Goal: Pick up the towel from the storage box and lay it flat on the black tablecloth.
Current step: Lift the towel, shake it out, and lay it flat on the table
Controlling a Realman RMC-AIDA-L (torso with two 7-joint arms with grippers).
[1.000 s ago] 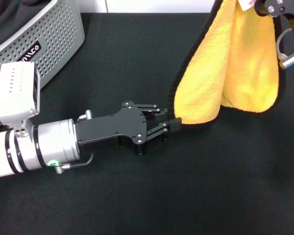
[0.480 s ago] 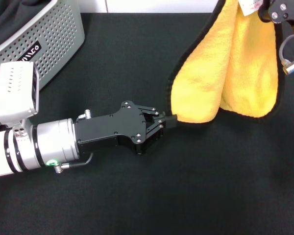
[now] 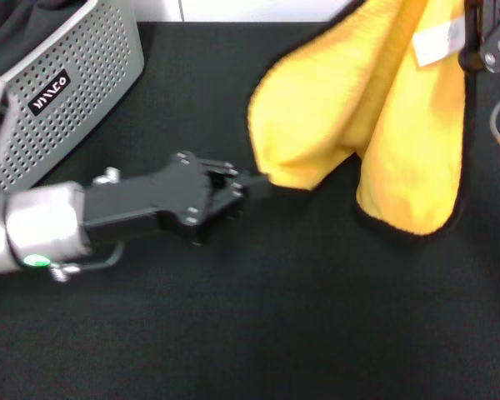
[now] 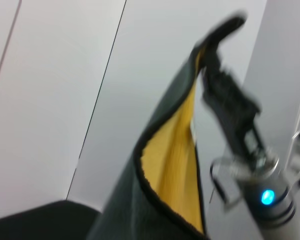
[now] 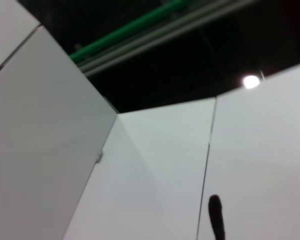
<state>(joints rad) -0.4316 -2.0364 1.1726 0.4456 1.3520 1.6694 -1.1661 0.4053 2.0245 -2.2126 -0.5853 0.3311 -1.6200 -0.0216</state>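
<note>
Jaws of the left gripper [image 3: 252, 185] are clamped on the towel [image 3: 375, 125] at its lower corner. Right gripper [image 3: 475, 37] pinches its top edge, yellow cloth hanging between them above the black tablecloth [image 3: 300, 317].

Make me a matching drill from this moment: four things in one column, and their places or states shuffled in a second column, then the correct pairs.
Things:
1. towel
2. storage box
3. left gripper
4. right gripper

States:
A. stands at the far left corner, on the black tablecloth
B. holds the towel's top edge, by the white tag
C. hangs in the air, yellow side showing
D. pinches the towel's lower corner

Pairs: 1-C, 2-A, 3-D, 4-B
</note>
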